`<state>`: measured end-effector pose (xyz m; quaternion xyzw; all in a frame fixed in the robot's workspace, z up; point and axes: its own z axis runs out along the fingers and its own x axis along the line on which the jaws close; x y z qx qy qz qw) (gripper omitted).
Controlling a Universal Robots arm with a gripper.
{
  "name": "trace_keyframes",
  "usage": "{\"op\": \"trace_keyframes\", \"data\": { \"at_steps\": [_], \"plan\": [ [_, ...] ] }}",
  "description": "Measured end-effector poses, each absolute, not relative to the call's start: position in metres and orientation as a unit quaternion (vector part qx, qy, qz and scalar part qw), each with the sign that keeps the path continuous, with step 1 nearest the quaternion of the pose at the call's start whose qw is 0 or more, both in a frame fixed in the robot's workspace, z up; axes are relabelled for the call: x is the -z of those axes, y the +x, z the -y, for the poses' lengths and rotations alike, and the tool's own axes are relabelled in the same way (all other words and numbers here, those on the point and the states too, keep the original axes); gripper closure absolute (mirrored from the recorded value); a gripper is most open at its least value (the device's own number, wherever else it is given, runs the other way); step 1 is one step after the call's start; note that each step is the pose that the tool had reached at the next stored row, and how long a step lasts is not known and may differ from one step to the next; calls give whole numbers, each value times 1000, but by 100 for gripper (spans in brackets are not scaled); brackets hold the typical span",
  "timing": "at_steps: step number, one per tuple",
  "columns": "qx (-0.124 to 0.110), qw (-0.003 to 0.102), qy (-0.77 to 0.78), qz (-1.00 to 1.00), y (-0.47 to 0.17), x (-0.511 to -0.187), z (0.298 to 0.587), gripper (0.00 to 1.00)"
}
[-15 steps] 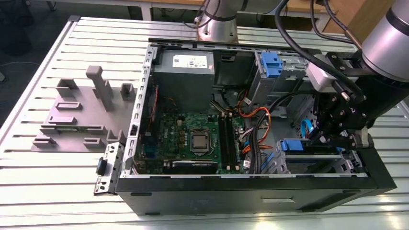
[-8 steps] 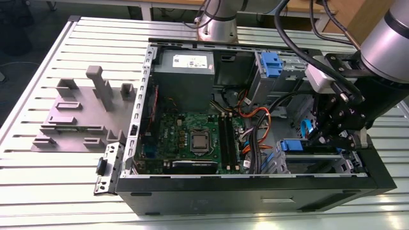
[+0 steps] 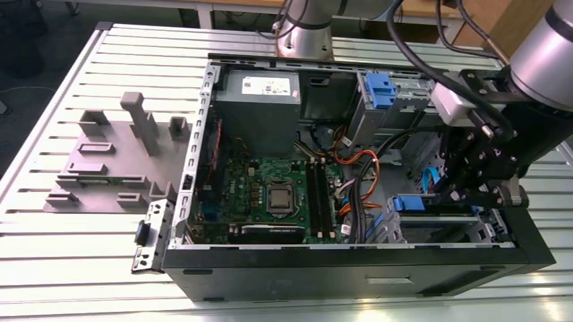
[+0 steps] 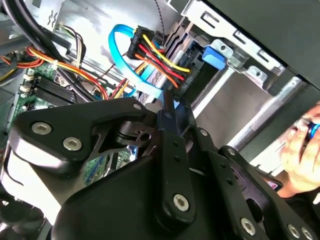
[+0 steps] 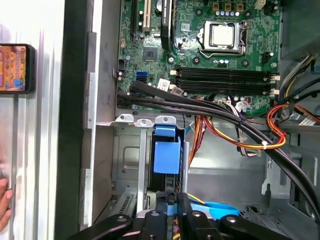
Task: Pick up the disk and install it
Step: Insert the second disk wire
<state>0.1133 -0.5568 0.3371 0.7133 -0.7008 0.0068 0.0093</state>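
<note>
Looking into the open computer case (image 3: 358, 272) on the slatted surface (image 3: 54, 268), we find the arm lowered into the drive bay corner at the exterior view's right. The fingers (image 3: 455, 196) (image 5: 162, 204) (image 4: 175, 122) are drawn almost together. In both wrist views a thin blue edge shows between their tips, which we read as a grip on the frame of the disk (image 3: 407, 203).

The disk stands on edge inside the bay, directly below the fingers. In the first wrist view its blue frame end (image 5: 166, 155) faces the motherboard (image 5: 210, 45), just beside the orange and yellow cables (image 5: 240, 135). We cannot tell whether the disk is fully seated.

A grey cage with a blue tab (image 3: 380, 90) sits at the case's far end. A person's hand (image 4: 300, 155) shows beyond the case wall.
</note>
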Motion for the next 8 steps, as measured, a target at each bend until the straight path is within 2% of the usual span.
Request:
{"op": "trace_keyframes", "data": {
  "at_steps": [8],
  "plan": [
    [-6,9,713,701,113,-349,557,76]
  ]
}}
